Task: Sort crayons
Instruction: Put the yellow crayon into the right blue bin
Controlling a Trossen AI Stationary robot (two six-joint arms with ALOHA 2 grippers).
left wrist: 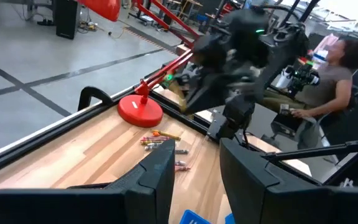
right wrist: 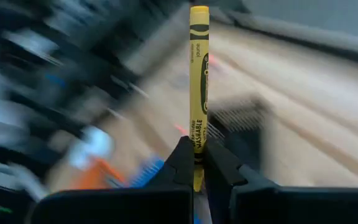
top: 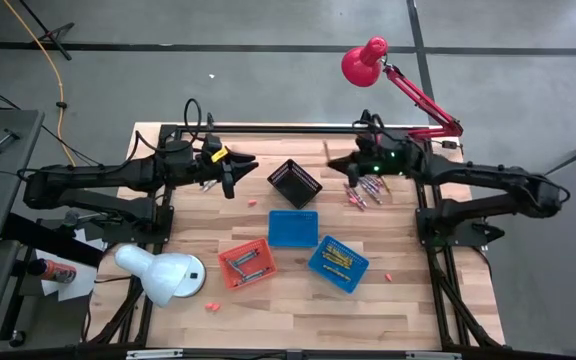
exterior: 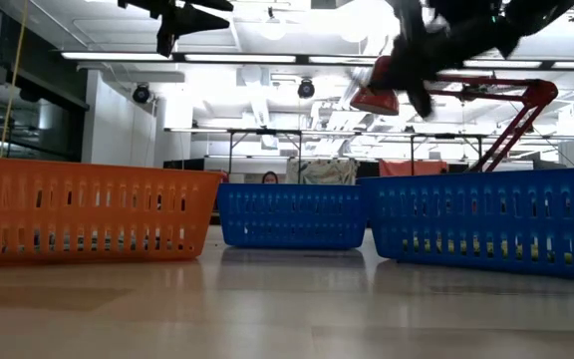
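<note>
Yellow crayon (right wrist: 199,81) pinched upright in shut right claw (right wrist: 199,163).

Grey concrete floor (top: 268,80) with dark seams; ceiling strip lights (exterior: 267,57); seated person (left wrist: 337,74) beyond table.

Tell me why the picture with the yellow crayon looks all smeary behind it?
In the right wrist view the yellow crayon is sharp because it rides in the right tool with the camera, while the table behind streaks with motion blur. In the low view ceiling lights glare white and the arms overhead are dark and blurred.
</note>
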